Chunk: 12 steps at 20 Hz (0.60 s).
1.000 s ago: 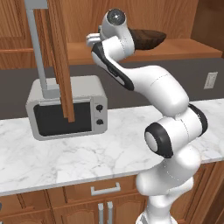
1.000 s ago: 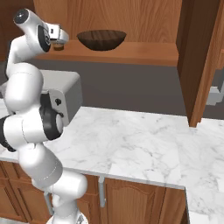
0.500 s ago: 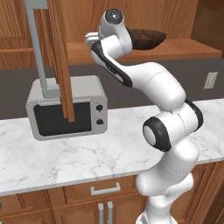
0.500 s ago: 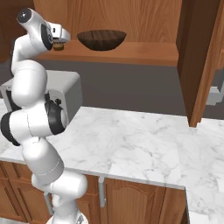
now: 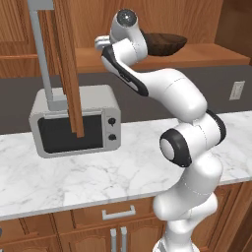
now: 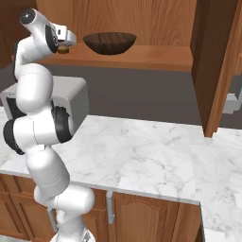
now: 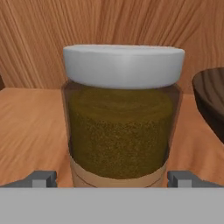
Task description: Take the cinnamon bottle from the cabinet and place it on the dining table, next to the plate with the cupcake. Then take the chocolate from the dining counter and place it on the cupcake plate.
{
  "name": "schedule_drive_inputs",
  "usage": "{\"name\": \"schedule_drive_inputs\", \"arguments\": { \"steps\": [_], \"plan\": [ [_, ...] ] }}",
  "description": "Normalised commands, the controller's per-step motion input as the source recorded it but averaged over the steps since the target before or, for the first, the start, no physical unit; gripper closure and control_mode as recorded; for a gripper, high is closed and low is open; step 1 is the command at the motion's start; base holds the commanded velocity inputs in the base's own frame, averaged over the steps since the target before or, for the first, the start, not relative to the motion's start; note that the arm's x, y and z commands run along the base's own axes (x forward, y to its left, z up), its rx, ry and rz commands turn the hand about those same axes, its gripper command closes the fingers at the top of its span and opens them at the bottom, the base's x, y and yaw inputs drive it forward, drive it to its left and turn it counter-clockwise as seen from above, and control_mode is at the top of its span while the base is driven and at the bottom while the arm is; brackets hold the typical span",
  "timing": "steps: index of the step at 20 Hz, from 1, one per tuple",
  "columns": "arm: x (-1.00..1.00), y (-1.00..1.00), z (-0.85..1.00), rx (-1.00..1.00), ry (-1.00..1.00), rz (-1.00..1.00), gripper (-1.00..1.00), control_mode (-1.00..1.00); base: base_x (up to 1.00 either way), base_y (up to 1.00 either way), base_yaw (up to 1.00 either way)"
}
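We are reaching for the cinnamon bottle (image 7: pixel 122 113) on the cabinet shelf (image 7: pixel 30 127), bowl (image 7: pixel 212 103) at three o'clock; our claw (image 7: pixel 113 178) spread around it, gripping nothing. Next: close, lift.

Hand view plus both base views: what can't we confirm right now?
- Glass cinnamon bottle with white lid: its base is cut off at the bottom of the hand view, so contact with the gripper is unclear.
- Dark wooden bowl: cropped by the hand view's right edge.
- Same bottle in the right base view: mostly hidden behind the hand.
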Motion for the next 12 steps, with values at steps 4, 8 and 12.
{"name": "schedule_drive_inputs", "arguments": {
  "steps": [4, 8, 12],
  "plan": [
    [0.0, 0.02, -0.01, 0.0, -0.01, 0.0, 1.0, -1.0, 0.0, 0.0, 0.0],
    [-0.1, -0.01, 0.0, 0.0, -0.07, 0.0, 1.0, -1.0, 0.0, 0.0, 0.0],
    [-0.18, 0.0, -0.01, 0.0, -0.1, 0.0, 1.0, -1.0, 0.0, 0.0, 0.0]
  ]
}}
